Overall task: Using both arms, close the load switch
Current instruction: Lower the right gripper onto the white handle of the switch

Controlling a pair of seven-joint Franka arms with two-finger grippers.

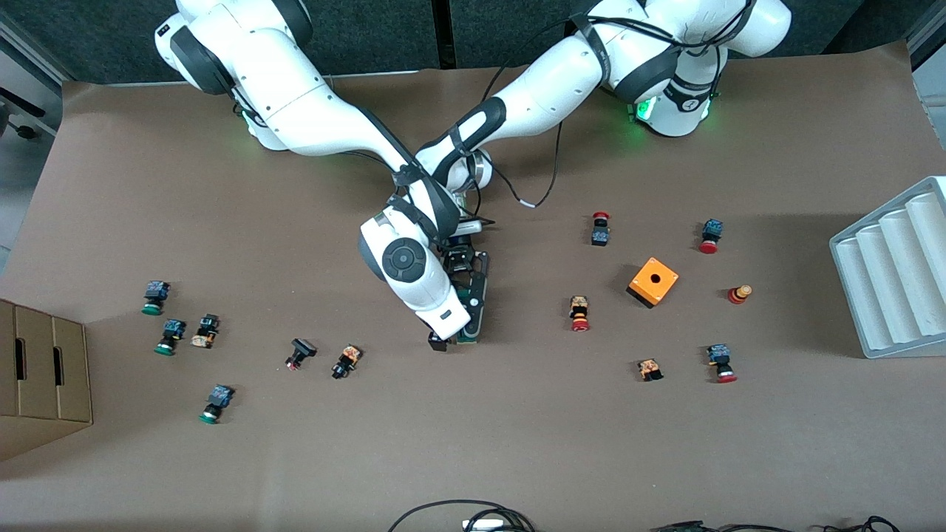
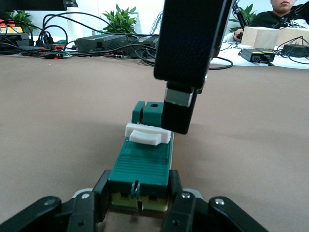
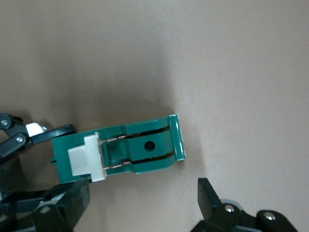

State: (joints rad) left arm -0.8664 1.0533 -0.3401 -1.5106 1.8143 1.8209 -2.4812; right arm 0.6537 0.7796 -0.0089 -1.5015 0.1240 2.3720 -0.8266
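The load switch (image 1: 474, 314) is a narrow dark-green block lying flat at the table's middle, with its white tab (image 3: 87, 157) raised. My left gripper (image 1: 463, 260) is shut on the switch's end that lies farther from the front camera. In the left wrist view its fingers (image 2: 102, 191) clamp both sides of the switch (image 2: 145, 162). My right gripper (image 1: 440, 332) is open and low beside the switch (image 3: 140, 150), on the side toward the right arm's end. One right finger (image 2: 179, 113) stands close against the tab. The gap of the right gripper (image 3: 140, 198) holds nothing.
An orange cube with a hole (image 1: 652, 281) and several small push-buttons (image 1: 579, 312) lie toward the left arm's end, beside a white ribbed tray (image 1: 894, 270). More buttons (image 1: 346, 360) and a cardboard box (image 1: 44, 369) lie toward the right arm's end.
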